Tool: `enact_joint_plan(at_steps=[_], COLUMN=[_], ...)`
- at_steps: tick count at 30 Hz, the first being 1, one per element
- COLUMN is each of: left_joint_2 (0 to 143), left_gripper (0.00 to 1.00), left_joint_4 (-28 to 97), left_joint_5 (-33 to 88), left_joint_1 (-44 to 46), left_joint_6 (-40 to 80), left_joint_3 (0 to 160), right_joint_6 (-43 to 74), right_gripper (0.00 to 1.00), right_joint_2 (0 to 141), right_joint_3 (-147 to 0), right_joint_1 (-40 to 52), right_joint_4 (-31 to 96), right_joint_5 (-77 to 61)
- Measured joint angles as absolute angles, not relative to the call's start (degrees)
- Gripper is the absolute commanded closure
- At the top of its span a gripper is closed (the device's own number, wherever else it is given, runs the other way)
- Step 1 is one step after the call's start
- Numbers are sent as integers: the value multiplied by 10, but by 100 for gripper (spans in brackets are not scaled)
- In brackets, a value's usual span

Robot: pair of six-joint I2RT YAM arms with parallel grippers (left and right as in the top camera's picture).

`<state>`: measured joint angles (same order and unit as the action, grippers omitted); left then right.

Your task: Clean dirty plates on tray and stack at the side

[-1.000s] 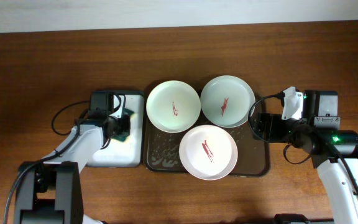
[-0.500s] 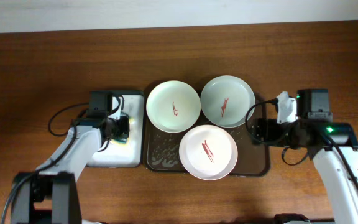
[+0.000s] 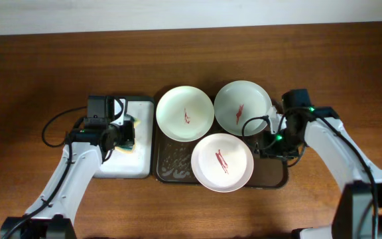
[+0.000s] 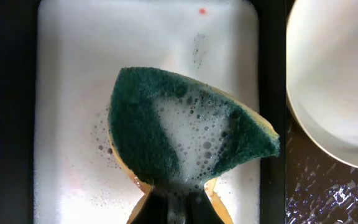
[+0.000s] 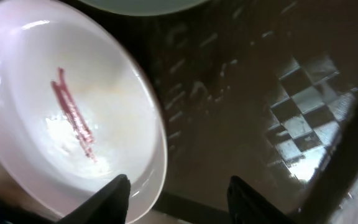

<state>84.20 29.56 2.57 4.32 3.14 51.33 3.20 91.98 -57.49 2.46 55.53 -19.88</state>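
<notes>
Three dirty plates lie on the dark brown tray (image 3: 171,167): a white one (image 3: 185,113) at back left, a mint one (image 3: 243,107) at back right, and a white one (image 3: 222,162) in front. Each has a red smear. My left gripper (image 3: 120,135) is shut on a foamy green-and-yellow sponge (image 4: 185,134) over the small soapy tray (image 4: 67,62). My right gripper (image 5: 182,196) is open, low over the tray's right part. Its jaws straddle the right rim of the front white plate (image 5: 73,112), one finger (image 5: 118,194) over the plate's inside.
The black-rimmed soapy tray (image 3: 115,166) sits directly left of the brown tray. Bare wooden table (image 3: 45,66) lies all round. The back-left white plate's edge (image 4: 334,81) is close to the right of the sponge. Cables trail from both arms.
My left gripper closed on the sponge. The right arm swung left from beside the tray to over its right part, and its jaws narrowed around the front plate's rim.
</notes>
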Motion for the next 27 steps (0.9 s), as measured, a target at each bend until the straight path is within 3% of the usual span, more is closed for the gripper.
enact_joint_plan(at_steps=[6,19,27], left_joint_2=[842,842,842], left_gripper=[100,100,100], left_joint_4=[296,305,311], left_joint_5=[26,32,32], left_joint_1=[43,43,43], left_joint_6=[46,55,55], left_joint_3=[513,513,513], right_joint_6=[32,40,45], right_gripper=[55,95,95], right_joint_2=[961,1006,1006], right_joint_3=[-575,-575,-575], right_joint_1=[42,77,81], right_joint_4=[552,529,529], right_joint_5=[-201,-204,-207])
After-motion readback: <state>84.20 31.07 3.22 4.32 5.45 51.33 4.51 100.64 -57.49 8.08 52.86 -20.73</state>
